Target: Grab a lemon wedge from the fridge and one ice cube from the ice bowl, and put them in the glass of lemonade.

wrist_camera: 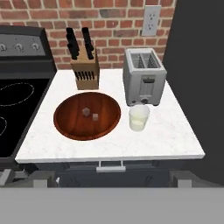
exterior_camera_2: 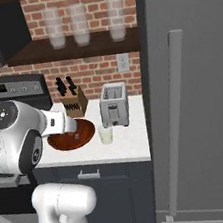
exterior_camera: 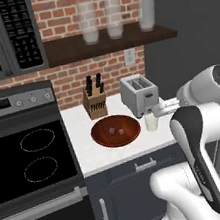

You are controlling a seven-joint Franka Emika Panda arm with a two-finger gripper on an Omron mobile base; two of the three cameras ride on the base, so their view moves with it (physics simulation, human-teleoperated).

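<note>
Here the fingers point(wrist_camera: 112, 183) stood at full spread and held nothing, poised back from the table point(wrist_camera: 175, 131) front and looking down over it. The bowl point(wrist_camera: 70, 127) sat mid-table, just in front of the knife block point(wrist_camera: 85, 74), with two small pale ice cubes point(wrist_camera: 90, 113) near its middle, close together. The glass point(wrist_camera: 139, 118) stood just right of the bowl and directly in front of the toaster point(wrist_camera: 143, 81), about half full of pale liquid. The fridge point(exterior_camera_2: 202, 95) was at the right end of the table, door closed, so the wedge could not be seen. Judgement: the cubes would be light, hard and slick, prone to squirt out of a pinch; best taken one at a time across two flat opposite faces, coming straight down, and the nearer cube picked so its neighbour is not nudged. The wedge would likely be soft and tiny; grip across its flat cut sides. The glass seemed light and easy to tip; drop items from above without touching its rim.
</note>
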